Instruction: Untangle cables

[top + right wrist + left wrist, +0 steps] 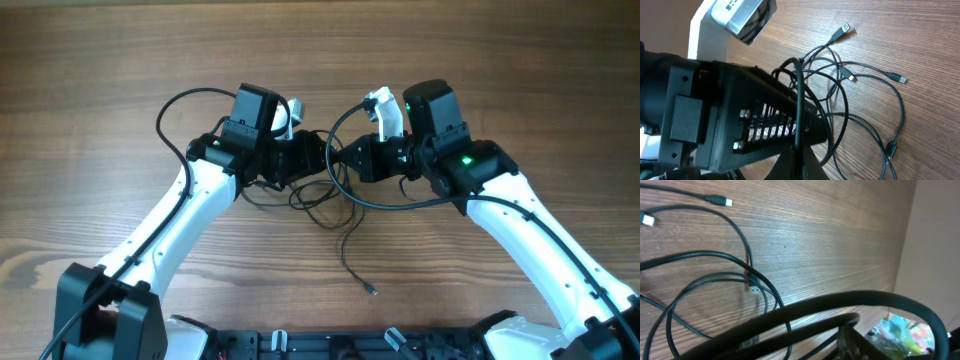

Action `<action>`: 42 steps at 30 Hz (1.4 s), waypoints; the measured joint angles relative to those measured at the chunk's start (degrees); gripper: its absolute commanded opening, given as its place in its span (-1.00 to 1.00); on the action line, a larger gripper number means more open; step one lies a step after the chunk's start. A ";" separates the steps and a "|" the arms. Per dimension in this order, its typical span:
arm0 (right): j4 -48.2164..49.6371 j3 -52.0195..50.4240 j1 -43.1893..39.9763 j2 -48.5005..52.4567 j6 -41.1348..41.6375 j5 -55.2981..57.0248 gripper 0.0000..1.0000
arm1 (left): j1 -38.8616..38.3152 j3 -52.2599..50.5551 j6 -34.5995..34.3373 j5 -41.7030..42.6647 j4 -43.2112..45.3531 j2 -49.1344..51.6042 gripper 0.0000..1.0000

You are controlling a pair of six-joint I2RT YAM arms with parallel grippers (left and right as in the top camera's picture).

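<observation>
Several thin black cables (322, 203) lie tangled on the wooden table just in front of the two grippers. One tail runs toward me and ends in a small plug (372, 291). My left gripper (316, 158) and right gripper (342, 160) face each other tip to tip above the tangle. In the right wrist view my right gripper (800, 156) is shut on a cable strand that rises from its jaws into the tangle (860, 100). In the left wrist view my left gripper (852, 324) is blurred and part open, with loose loops (747, 270) beyond.
Loose plugs show in the wrist views: a USB plug (844, 27), smaller ones (901, 79) (727, 202) and an inline lump (891, 148). The left gripper's black body (755, 120) fills much of the right wrist view. Thicker arm cables (170, 115) loop off each wrist.
</observation>
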 measured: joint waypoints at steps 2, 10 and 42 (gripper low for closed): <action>0.00 0.00 0.00 0.00 0.00 0.00 -0.90 | 0.00 -0.02 -0.26 0.44 -1.84 0.00 0.15; 0.00 0.00 0.00 0.00 -0.02 0.00 -0.89 | 0.24 -0.04 -0.28 1.07 -5.77 0.00 0.14; -1.57 0.00 0.00 -0.02 0.17 2.82 -0.91 | -3.82 -4.85 3.06 -13.81 -0.66 5.55 -0.92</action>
